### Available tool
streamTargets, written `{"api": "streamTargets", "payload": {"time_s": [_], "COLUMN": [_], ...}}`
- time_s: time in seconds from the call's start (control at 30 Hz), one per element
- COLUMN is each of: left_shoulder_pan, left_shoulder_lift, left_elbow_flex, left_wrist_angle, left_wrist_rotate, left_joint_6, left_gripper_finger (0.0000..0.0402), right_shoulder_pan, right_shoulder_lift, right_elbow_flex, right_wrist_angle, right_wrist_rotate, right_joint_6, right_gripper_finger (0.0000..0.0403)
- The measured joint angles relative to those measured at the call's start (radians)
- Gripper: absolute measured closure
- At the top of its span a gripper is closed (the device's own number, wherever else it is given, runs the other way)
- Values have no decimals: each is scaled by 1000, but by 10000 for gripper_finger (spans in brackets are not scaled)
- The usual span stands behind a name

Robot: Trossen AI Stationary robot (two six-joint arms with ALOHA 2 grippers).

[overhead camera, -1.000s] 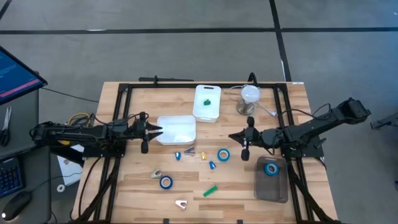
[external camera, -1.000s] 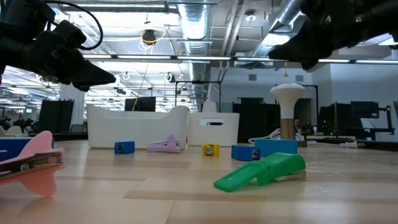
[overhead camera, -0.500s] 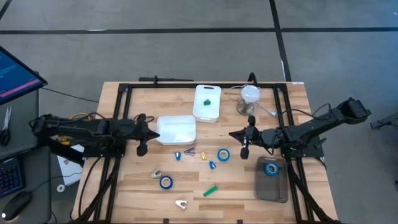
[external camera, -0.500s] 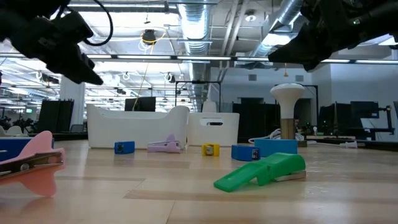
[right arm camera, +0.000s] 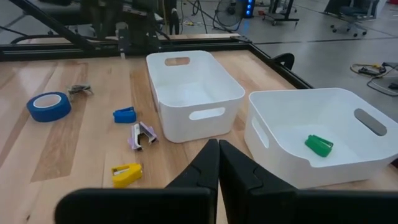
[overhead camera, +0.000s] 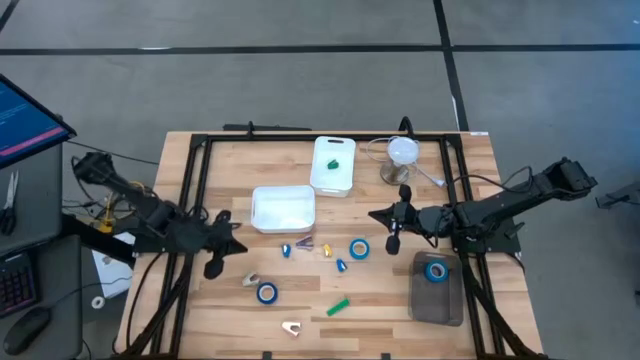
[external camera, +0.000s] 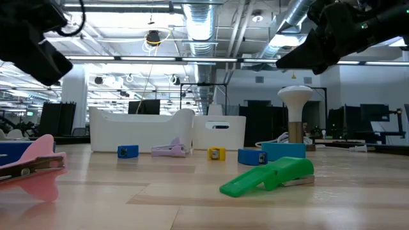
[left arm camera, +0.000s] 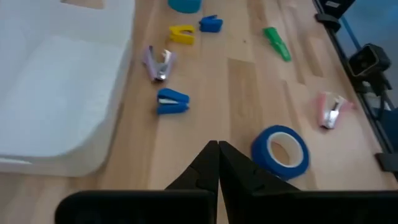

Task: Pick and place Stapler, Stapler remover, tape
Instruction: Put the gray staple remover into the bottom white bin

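Left gripper (overhead camera: 222,247) now off tub (overhead camera: 283,208).

wooden table (overhead camera: 225,300), tubs (overhead camera: 283,208), tape (overhead camera: 266,292), staplers (overhead camera: 339,306)

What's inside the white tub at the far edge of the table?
One green stapler lies on the floor of the far white tub, near the middle. The tub's near wall hides part of the floor in the right wrist view; the high view shows nothing else inside.

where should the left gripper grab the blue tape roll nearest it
Take the blue tape roll across its ring wall, coming straight down: it lies flat on the table with its hole up, so one finger could probably drop into the hole and the other outside. The left gripper is shut and would need opening first.
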Motion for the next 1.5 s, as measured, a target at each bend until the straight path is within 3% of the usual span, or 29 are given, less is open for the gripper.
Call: {"api": "streamTargets", "payload": {"time_s": [0.17, 0.53, 0.7, 1.0, 1.33, 1.4, 1.5], "left_shoulder_pan": [-115, -217, -199, -169, -108, -88, -57], "left_shoulder_lift": [68, 209, 231, 233, 234, 252, 327], "left_elbow_flex": [0, 0, 0, 0, 54, 108, 211], "left_wrist_angle": [14, 71, 70, 89, 103, 60, -130], "left_wrist_rotate": [-90, -101, -101, -80, -133, -144, -147], "left_joint_6": [-131, -347, -435, -436, -476, -428, -414], "left_gripper_finger": [400, 400, 400, 395, 400, 401, 401], "right_shoulder_pan": [0, 1, 3, 2, 2, 2, 2], "right_shoulder_lift": [0, 0, 0, 0, 0, 0, 0], "right_elbow_flex": [0, 0, 0, 0, 0, 0, 0], "right_wrist_angle": [2, 3, 3, 3, 3, 3, 2], "right_wrist_rotate": [0, 0, 0, 0, 0, 0, 0], "right_joint_6": [0, 8, 8, 8, 8, 8, 8], "right_gripper_finger": [403, 403, 403, 403, 403, 403, 403]}}
